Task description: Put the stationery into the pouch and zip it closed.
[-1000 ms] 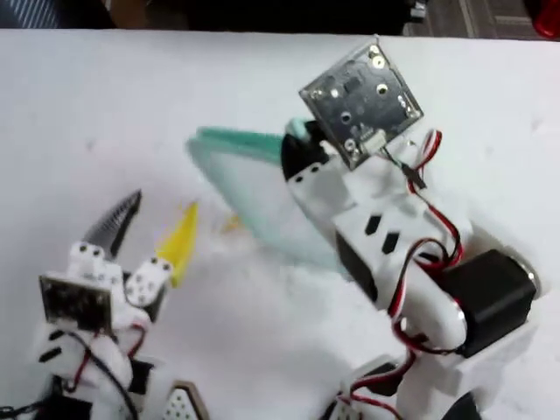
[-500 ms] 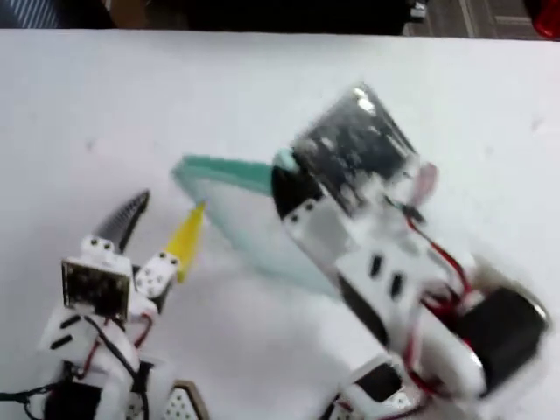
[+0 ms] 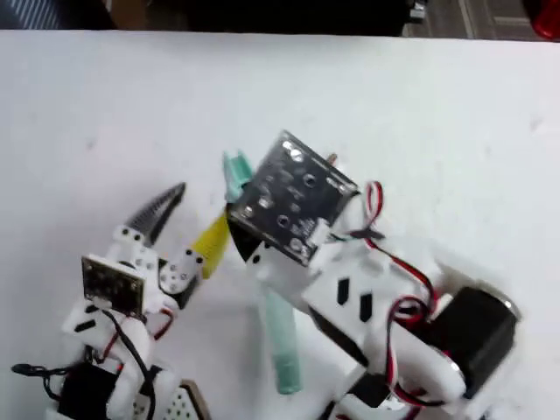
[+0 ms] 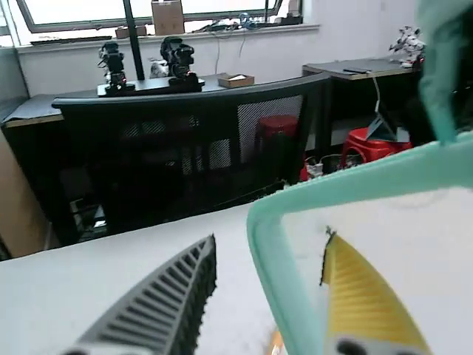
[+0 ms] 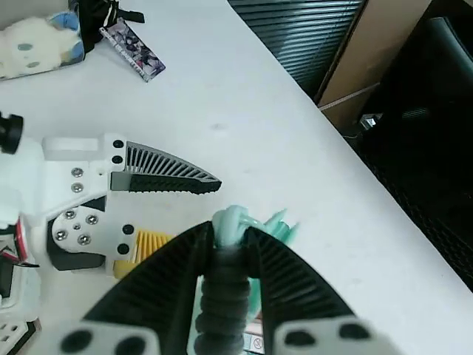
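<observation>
High view: pouch (image 3: 282, 354) is not lying flat but turned on edge, its teal border running from beside the left gripper (image 3: 203, 206) down under the right arm toward the near side of the bench (image 3: 420, 105); right wrist view: right gripper (image 5: 230, 231) has its jaws closed on a teal tab or corner of the pouch, which of the two I cannot tell; left gripper jaws stand apart, the black jaw on one side of the teal rim, the yellow jaw on the other and seen through the clear panel; whether the yellow jaw is inside the mouth or merely behind the panel cannot be told; zip state unclear. Judgement: step in hand looks like presenting the pouch so the left gripper can take a second hold or spread the opening. Risks: the right hold is on a small bit of soft material, so a tug from the left could slip it free and drop the pouch; left jaws closing across both walls would pinch the mouth shut rather than open it; the grippers sit near each other, so a misjudged move could knock them together; anything already inside could spill while the pouch is tilted.
</observation>
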Controlling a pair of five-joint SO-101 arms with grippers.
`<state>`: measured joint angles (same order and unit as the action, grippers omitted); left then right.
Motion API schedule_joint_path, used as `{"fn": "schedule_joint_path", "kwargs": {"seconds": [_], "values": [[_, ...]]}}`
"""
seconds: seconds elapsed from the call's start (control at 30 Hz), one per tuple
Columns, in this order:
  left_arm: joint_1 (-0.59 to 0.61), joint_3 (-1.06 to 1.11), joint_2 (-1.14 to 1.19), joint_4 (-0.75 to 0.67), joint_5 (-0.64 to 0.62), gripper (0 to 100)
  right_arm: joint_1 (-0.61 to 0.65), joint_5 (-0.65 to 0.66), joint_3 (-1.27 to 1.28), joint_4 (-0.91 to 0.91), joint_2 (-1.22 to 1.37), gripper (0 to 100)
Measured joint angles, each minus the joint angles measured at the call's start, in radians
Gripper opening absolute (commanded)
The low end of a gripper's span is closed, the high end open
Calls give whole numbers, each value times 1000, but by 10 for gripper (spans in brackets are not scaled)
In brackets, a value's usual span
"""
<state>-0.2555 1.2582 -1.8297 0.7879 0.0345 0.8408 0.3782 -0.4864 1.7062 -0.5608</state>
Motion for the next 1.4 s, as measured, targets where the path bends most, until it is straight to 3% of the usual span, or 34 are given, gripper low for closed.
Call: {"fn": "schedule_joint_path", "kwargs": {"seconds": [0.2,0.5,0.9,1.07,1.2,1.4], "values": [[-26,3,0,-48,-8,249,32,5,8,0,6,17],[115,218,12,-213,-8,249,68,170,245,0,6,17],[133,261,15,-344,-84,248,143,206,345,-87,-60,17],[135,221,17,-203,-92,253,34,206,394,-180,-75,17],[150,60,12,25,-68,253,-57,206,450,-238,-55,17],[164,-157,0,324,25,253,-81,206,488,-241,-54,17]]}}
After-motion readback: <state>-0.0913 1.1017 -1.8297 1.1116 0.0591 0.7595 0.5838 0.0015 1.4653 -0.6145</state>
